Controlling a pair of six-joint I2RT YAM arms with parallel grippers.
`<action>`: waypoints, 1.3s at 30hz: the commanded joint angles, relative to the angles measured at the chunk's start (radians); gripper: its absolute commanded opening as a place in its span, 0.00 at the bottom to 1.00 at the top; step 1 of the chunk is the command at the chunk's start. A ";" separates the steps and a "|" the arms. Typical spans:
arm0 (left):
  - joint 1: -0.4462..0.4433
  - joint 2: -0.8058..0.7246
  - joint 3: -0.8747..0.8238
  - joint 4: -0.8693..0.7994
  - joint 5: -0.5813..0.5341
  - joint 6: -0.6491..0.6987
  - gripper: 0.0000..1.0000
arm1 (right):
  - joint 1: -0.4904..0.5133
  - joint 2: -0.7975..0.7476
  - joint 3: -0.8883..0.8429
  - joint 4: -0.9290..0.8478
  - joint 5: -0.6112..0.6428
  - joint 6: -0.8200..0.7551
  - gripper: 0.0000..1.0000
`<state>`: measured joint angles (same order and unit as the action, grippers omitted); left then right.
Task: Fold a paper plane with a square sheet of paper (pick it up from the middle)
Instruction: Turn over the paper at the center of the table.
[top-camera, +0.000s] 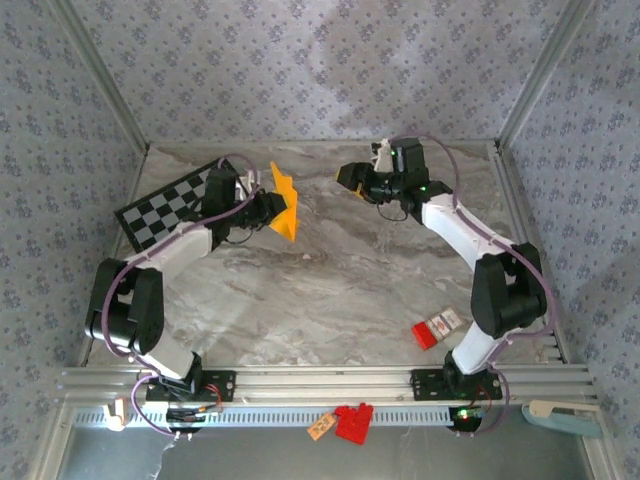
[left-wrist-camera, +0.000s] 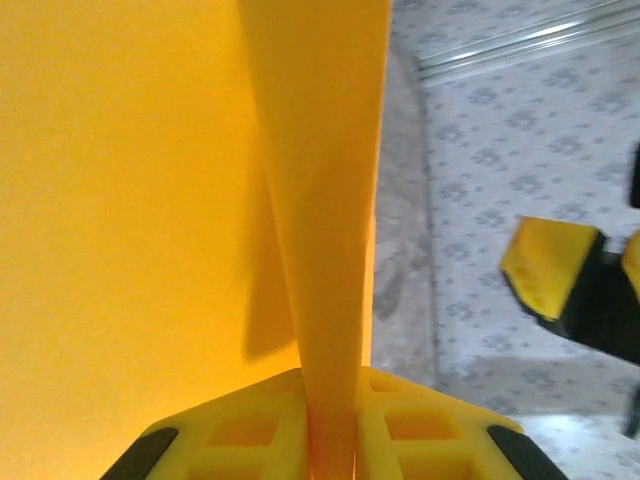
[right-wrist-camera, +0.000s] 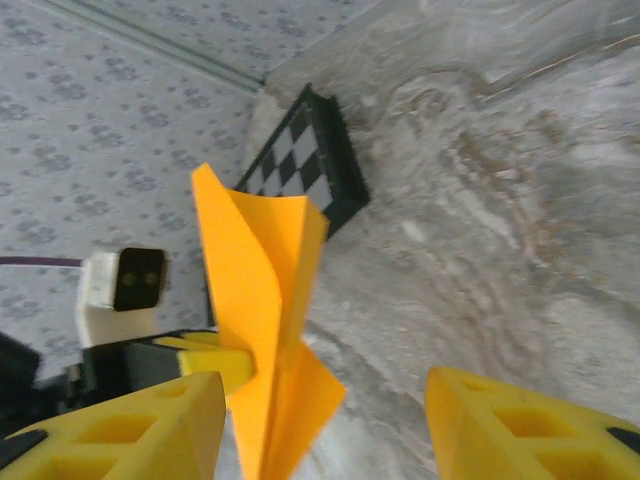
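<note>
Folding looks well advanced: the paper plane (top-camera: 284, 203) already shows a centre crease and spread flaps. It hangs above the table (top-camera: 330, 290), pinched at the crease in the narrow jaws of the left gripper (top-camera: 270, 210). The right gripper (top-camera: 352, 176) stands open and empty nearby. Wing folds probably remain. Bare marble lies ahead; the checkered board (top-camera: 165, 207) crowds the left.
</note>
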<state>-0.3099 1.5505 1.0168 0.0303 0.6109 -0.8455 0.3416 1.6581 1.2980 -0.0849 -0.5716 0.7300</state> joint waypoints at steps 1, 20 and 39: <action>-0.017 -0.036 0.132 -0.447 -0.205 0.286 0.16 | -0.014 -0.049 -0.026 -0.124 0.111 -0.093 0.57; -0.273 0.381 0.531 -1.020 -1.139 0.394 0.16 | -0.062 -0.112 -0.097 -0.157 0.186 -0.117 0.56; -0.398 0.654 0.663 -1.067 -1.201 0.326 0.24 | -0.091 -0.119 -0.155 -0.144 0.180 -0.082 0.56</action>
<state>-0.7036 2.1883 1.6474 -1.0031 -0.6010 -0.4995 0.2592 1.5509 1.1477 -0.2218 -0.3958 0.6384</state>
